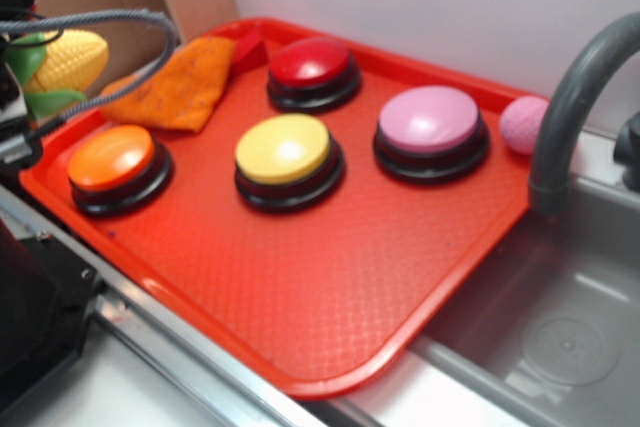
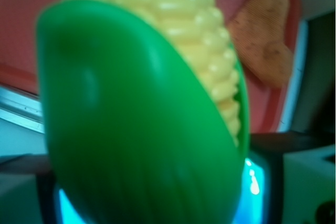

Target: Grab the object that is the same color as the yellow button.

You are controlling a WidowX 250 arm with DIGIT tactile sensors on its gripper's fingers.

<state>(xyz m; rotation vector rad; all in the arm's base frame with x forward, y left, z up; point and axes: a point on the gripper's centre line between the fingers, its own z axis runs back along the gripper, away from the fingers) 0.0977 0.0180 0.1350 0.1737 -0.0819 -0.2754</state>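
**Corn cob held up at the tray's far-left corner**

Corn cob sits in your gripper, raised clear of the red tray rather than resting on it. In the wrist view its green husk fills nearly the whole frame, with the yellow kernels pointing away from the tool. That closeness suggests the jaws are clamped on the husk end, though the fingers themselves are hidden behind the toy, so take the grip as a judgement.

The orange cloth lies below and just beyond the tool, on the tray. The orange button sits below and to one side. The yellow button, whose dome matches the kernels, is further off toward the tray's middle, well apart from the tool. Holding the cob high keeps it off the cloth and the buttons. The grab looks essentially made.
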